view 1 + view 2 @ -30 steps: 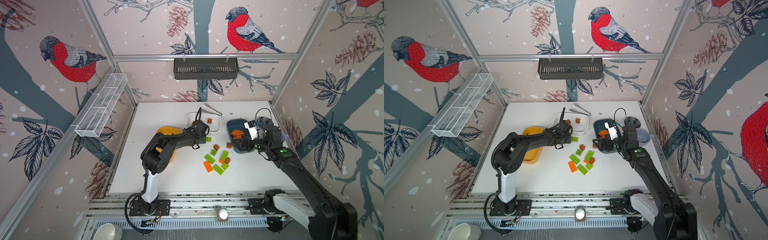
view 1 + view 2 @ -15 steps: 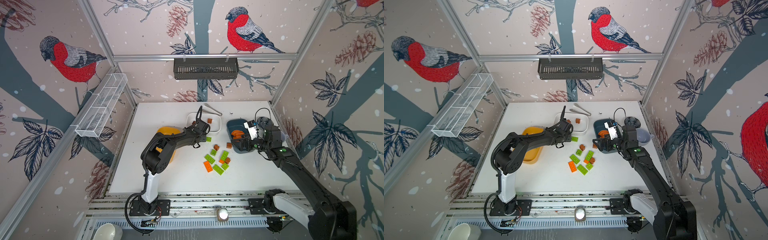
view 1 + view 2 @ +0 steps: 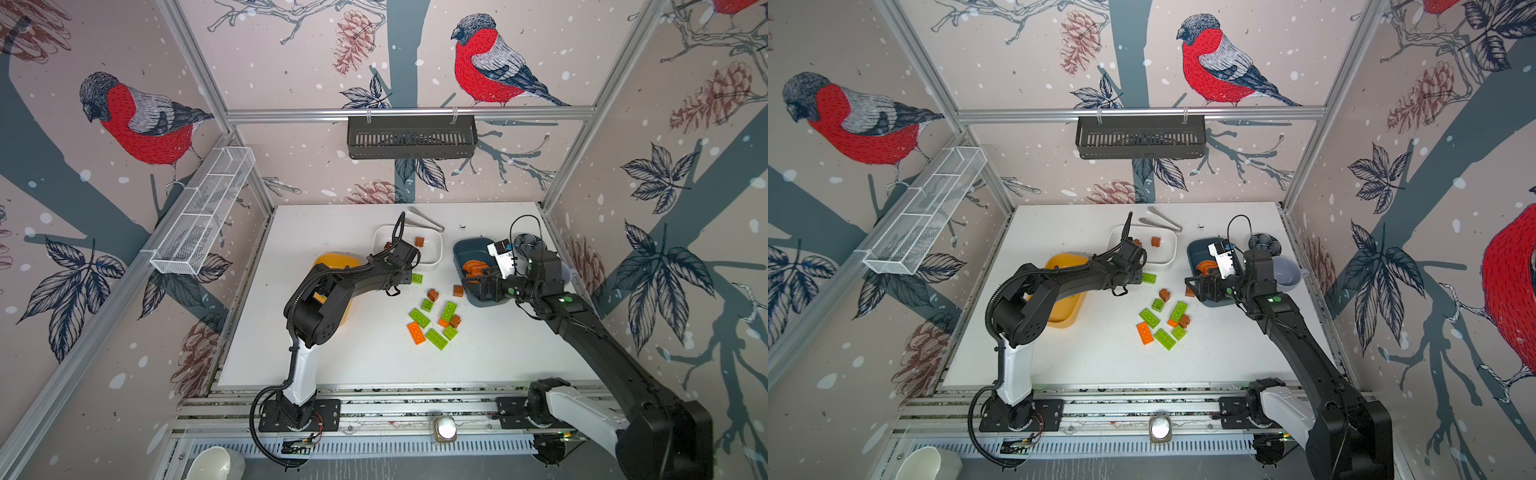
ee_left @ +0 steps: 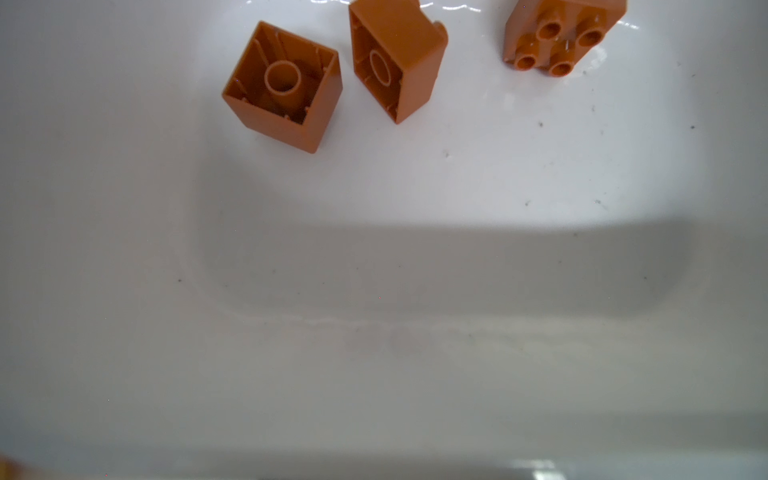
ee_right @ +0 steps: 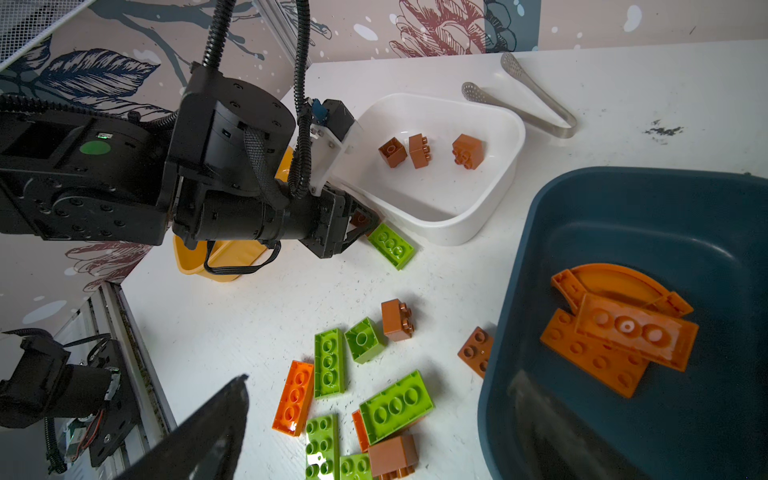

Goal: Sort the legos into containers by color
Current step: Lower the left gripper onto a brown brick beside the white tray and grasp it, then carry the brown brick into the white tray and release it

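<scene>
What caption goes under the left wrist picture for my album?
Three brown bricks lie at one end of the white tub.

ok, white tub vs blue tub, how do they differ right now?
Colour: white tub is white, blue tub dark teal.
Contents: white tub holds three brown cubes; blue tub holds orange pieces, one arched.
Position: in both top views white tub sits left of blue tub.
Both are shallow rounded rectangles.

Blk arms (image 3: 357,276), wht bases (image 3: 301,365), ribbed cables (image 5: 216,37).
</scene>
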Controlling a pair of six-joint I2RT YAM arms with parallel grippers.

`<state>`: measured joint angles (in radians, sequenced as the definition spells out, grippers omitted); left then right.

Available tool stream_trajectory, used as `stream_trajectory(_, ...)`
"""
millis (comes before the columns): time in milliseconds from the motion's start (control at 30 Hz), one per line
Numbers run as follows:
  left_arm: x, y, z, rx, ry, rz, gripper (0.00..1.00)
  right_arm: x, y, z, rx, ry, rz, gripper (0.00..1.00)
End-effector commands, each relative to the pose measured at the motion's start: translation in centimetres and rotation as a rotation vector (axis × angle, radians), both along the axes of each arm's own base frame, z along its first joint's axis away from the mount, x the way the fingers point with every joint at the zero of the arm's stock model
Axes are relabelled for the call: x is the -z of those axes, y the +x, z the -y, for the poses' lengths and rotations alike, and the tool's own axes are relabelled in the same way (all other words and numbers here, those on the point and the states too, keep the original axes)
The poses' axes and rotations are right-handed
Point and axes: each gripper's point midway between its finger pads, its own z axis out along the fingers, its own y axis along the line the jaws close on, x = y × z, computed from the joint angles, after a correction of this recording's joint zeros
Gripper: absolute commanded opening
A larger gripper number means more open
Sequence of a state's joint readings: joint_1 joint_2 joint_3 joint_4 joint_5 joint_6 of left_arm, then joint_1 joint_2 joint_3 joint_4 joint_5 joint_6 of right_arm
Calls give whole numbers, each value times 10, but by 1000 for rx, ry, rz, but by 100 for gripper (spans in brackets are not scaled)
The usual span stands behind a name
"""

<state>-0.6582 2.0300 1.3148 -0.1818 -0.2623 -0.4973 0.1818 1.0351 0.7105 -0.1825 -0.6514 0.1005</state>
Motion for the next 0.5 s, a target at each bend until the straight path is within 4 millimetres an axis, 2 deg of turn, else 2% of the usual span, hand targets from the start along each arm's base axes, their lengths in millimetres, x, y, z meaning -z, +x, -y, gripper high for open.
stream_trajectory(0,-9,0,-6,-11,20,16,38,-7,1,-2,-18,7,30,99)
stream_trajectory(367,-12,-25,-21,-8,33,-36,36,-3,0,-3,-20,12,20,99)
stream_trajectory(467,-25,-35,-22,-6,14,-37,36,-4,-1,-5,-22,14,22,100)
